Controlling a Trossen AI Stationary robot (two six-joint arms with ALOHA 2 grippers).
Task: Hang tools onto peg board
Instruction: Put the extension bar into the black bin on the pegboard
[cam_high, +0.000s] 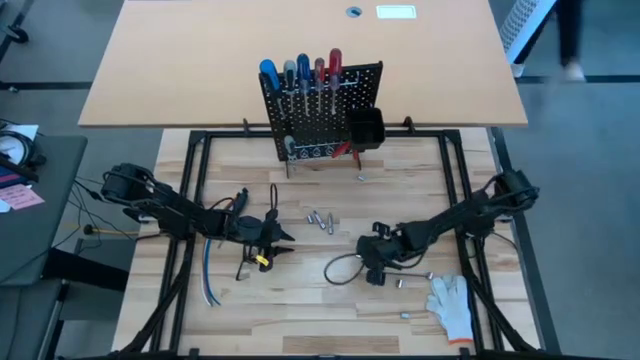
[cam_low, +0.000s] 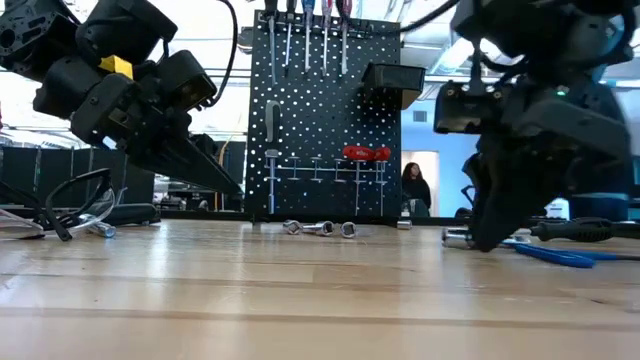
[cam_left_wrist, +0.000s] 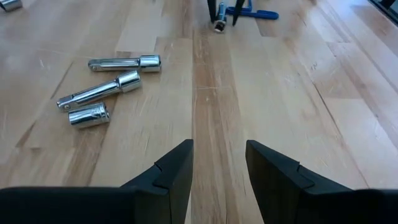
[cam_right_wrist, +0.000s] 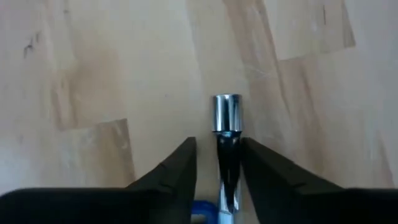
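Because the chrome-tipped driver (cam_right_wrist: 227, 155) lies lengthwise between its fingers, the right tool (cam_right_wrist: 219, 177) straddles it narrowly, not yet clamped.

No text, label, brand, number or sign can be read anywhere.

The peg board (cam_high: 322, 108) stands at the table's (cam_high: 300, 300) far edge, sockets (cam_high: 320, 220) lying before it
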